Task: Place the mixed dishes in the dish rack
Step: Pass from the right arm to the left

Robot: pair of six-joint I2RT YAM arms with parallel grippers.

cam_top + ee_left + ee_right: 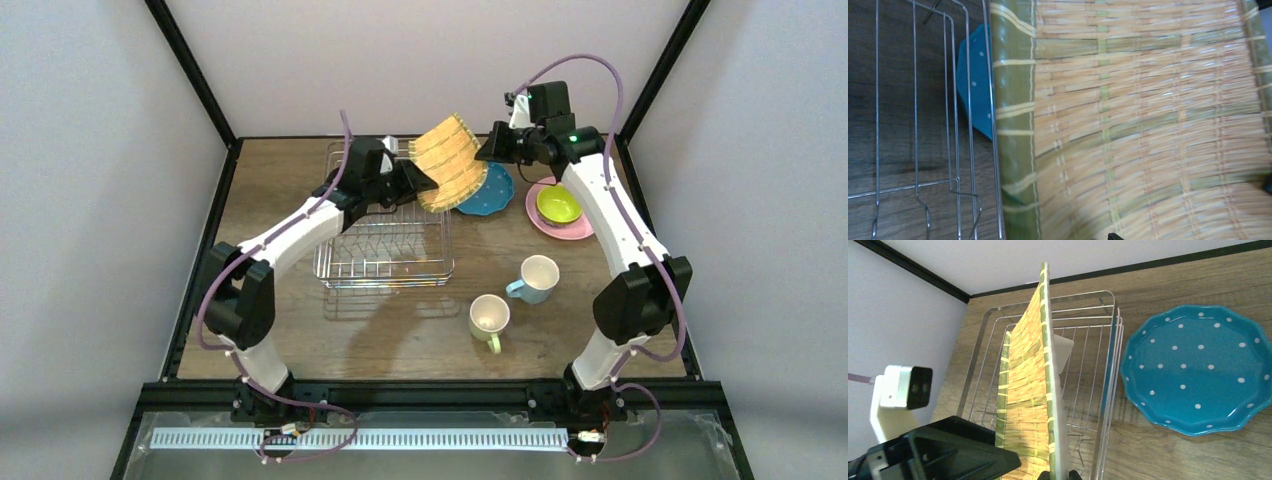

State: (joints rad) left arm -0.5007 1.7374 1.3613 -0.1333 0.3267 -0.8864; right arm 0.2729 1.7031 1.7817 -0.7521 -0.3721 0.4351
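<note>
The tan woven-look plate point(450, 165) hangs on edge in the air above the far right corner of the dish rack point(385, 245). My right gripper point(1059, 475) is shut on the plate's rim point(1048, 390). My left gripper point(413, 183) stands open right at the plate's woven face point(1148, 125), which fills the left wrist view; whether its fingers touch the plate I cannot tell. The teal dotted plate point(494, 190) lies just right of the rack. The lime-green bowl point(558, 205) sits on the pink plate point(580, 230). Both mugs, light-blue point(536, 278) and yellow-green point(489, 318), stand on the table's near right.
The rack's wire side point(1110, 365) runs between the held plate and the teal plate point(1198, 370). The left arm's black finger point(948, 455) and white wrist camera point(900, 390) sit close beside the held plate. Black frame posts and walls bound the table.
</note>
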